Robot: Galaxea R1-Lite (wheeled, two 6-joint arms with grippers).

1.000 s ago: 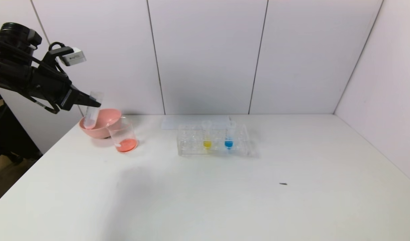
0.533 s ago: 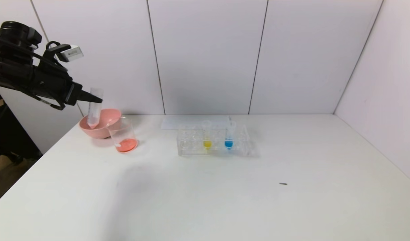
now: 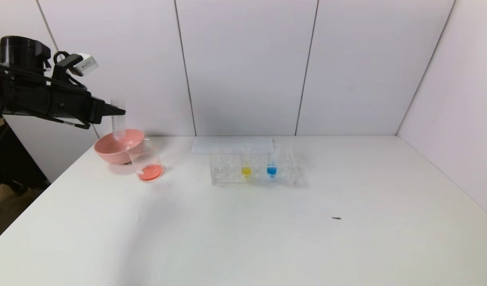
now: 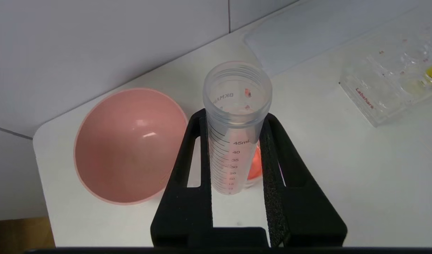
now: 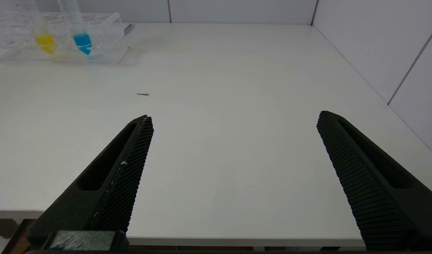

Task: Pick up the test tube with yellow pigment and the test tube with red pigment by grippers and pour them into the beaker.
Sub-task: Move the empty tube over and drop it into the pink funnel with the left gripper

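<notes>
Nearest, the right gripper hangs low over the front edge of the white counter, its two black ridged fingers spread wide with nothing between them. It does not show in the head view. Ahead of it on the bare counter lies a small dark speck.

Farther back, about mid-counter, stands a clear tube rack. The test tube with yellow pigment sits upright in it, and just beside it, toward the robot's right, a tube with blue liquid. Behind the rack a flat pale sheet lies against the wall.

Off to the robot's left, the beaker stands on the counter with red-orange liquid pooled in its bottom. The pink bowl is right behind it, its rim touching or nearly touching the beaker; I can't tell which.

Above the bowl, the left gripper reaches in from the left side, clamped on the test tube with red pigment. The tube is upright, mouth up, its lower end over the bowl's rim. From the left wrist view the fingers press either side of the graduated tube, which looks nearly emptied, with only a little red liquid left at its bottom tip.
</notes>
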